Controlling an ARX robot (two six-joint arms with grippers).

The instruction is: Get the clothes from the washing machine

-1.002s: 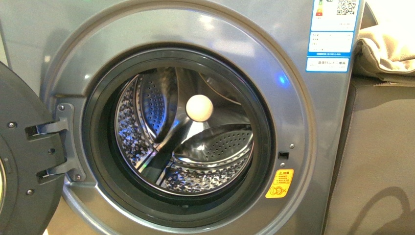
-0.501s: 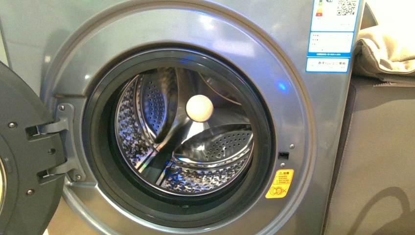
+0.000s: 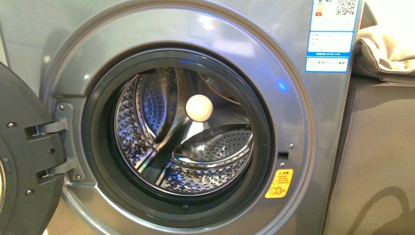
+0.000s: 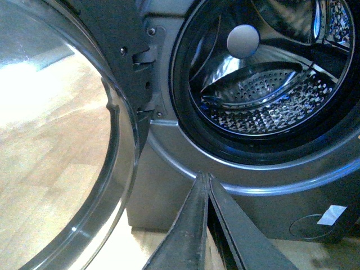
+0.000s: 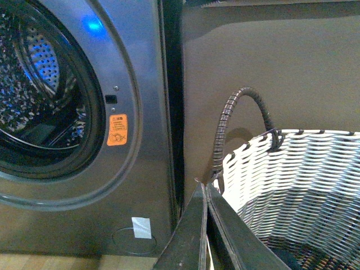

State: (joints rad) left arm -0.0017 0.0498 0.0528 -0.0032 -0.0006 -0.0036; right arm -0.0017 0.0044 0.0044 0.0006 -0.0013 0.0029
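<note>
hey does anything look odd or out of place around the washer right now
Nothing looks damaged or spilled. The one oddity: the washing machine stands with its door open, yet no clothes show in the drum, only its round pale hub.

Nothing of either arm in the front view. Only the finger pairs seen from the wrist cameras: left gripper (image 4: 207,183) with two long, dark, matte fingers tapering to thin tips pressed together; right gripper (image 5: 205,191) alike, dark and wedge-shaped, a pale seam along the inner edges.
</note>
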